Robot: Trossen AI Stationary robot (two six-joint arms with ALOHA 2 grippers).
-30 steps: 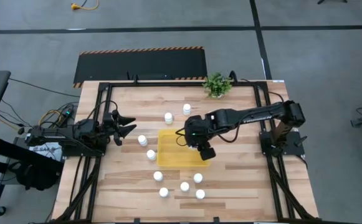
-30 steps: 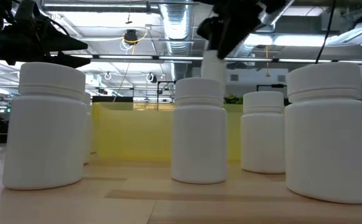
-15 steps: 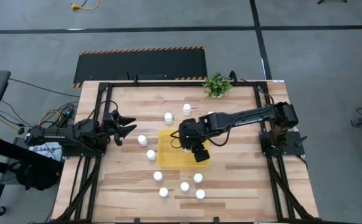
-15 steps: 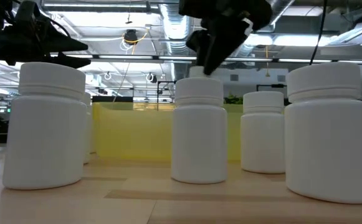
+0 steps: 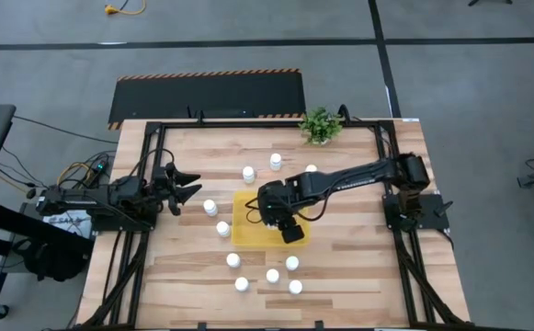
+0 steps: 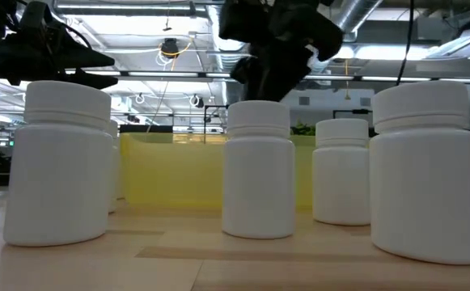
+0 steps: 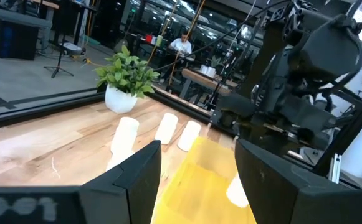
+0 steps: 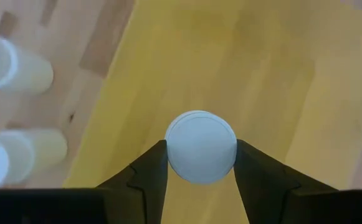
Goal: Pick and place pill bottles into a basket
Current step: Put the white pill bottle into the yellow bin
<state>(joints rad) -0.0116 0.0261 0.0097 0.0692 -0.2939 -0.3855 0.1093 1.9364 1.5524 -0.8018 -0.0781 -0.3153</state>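
- A pill bottle [image 8: 200, 147] sits pinched in my right gripper [image 8: 200, 163], its round white cap facing my wrist camera, over the basket [image 5: 246, 230] at the middle of the table [image 5: 358, 267].
- Judged by looks, the bottle is a light, rigid plastic cylinder with a smooth and probably slippery wall; a squeeze across the body just below the cap, as here, seems the safe hold, and it should not crush under a firm grip.
- My right jaws stand narrowed to the bottle's width, one dark finger [image 8: 144, 177] against each side of it, nothing else between them.
- Whether the bottle's base already touches the yellow floor cannot be told; the low view hides it behind a nearer bottle [image 6: 258, 170].
- My left gripper [image 5: 182, 187] waits near the table's left edge, jaws spread and empty, the gap between them showing clear in its own wrist view.
- Loose bottles [image 5: 272, 275] stand on the wood around the basket: several toward the near edge, others toward the far edge and the left side.
- A potted plant [image 5: 321, 125] stands at the far edge.
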